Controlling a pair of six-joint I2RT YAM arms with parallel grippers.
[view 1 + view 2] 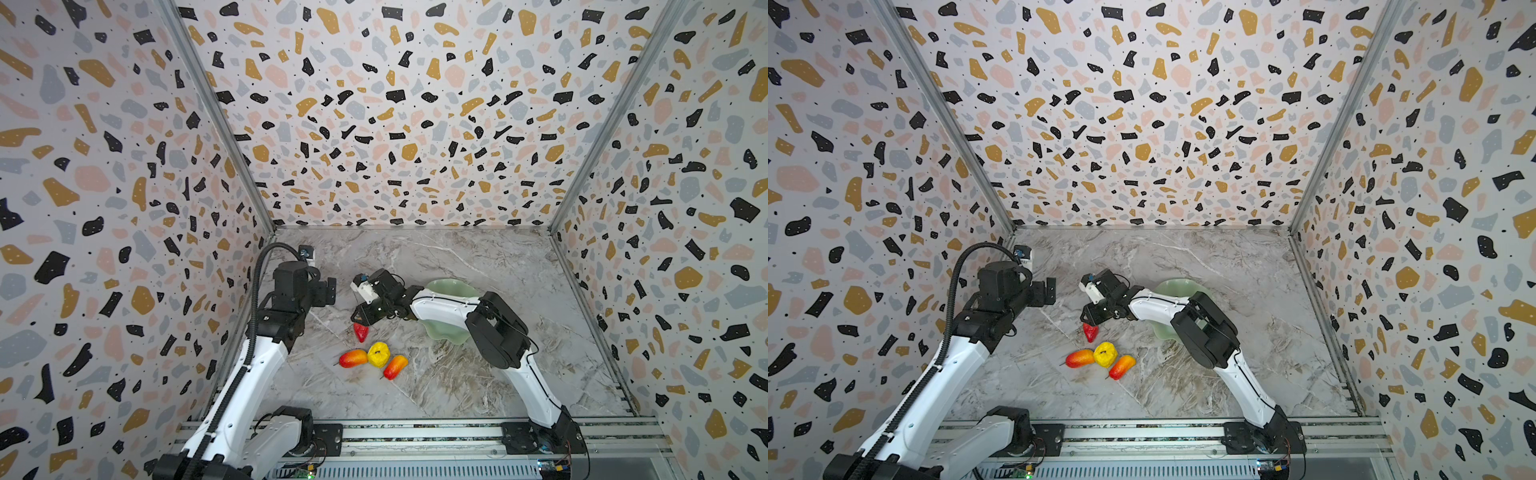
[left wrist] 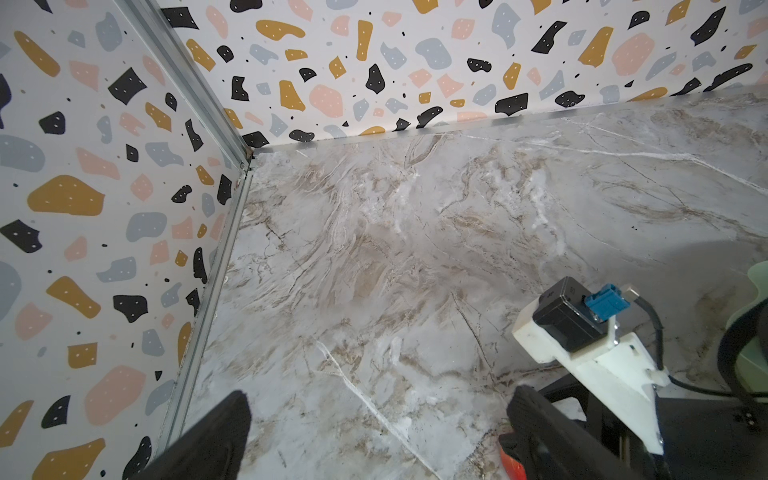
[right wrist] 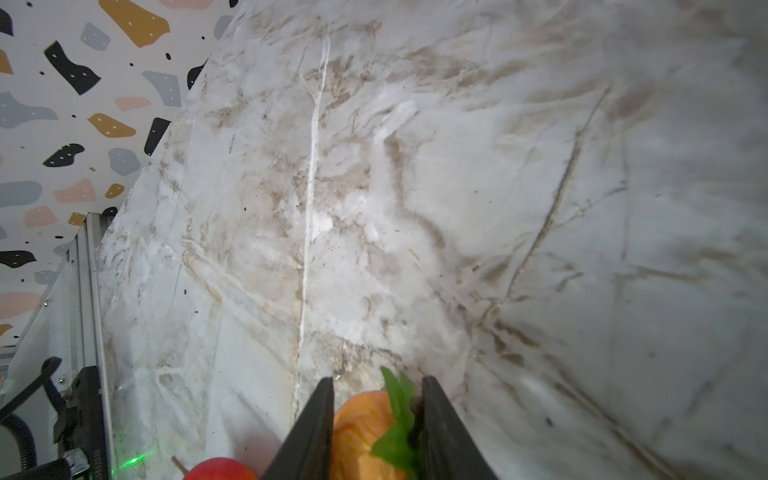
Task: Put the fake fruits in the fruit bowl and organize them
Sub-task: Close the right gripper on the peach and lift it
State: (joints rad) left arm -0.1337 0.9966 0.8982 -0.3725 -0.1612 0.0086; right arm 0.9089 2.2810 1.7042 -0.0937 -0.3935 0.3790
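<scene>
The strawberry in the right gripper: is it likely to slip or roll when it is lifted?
The strawberry looks glossy and tapers to a point, so it may slide out of the right gripper. It is probably stiff: no dent shows at the fingers. Set down, its rounded body may roll.

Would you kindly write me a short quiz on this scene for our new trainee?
1. True or false: the fruit bowl already holds the yellow fruit.
2. Which fruit does the right tool grip: A strawberry, B yellow fruit?
3. How many ungripped fruits lie on the table?
Key: 1 false; 2 A; 3 three, the yellow fruit and two mangoes.
</scene>
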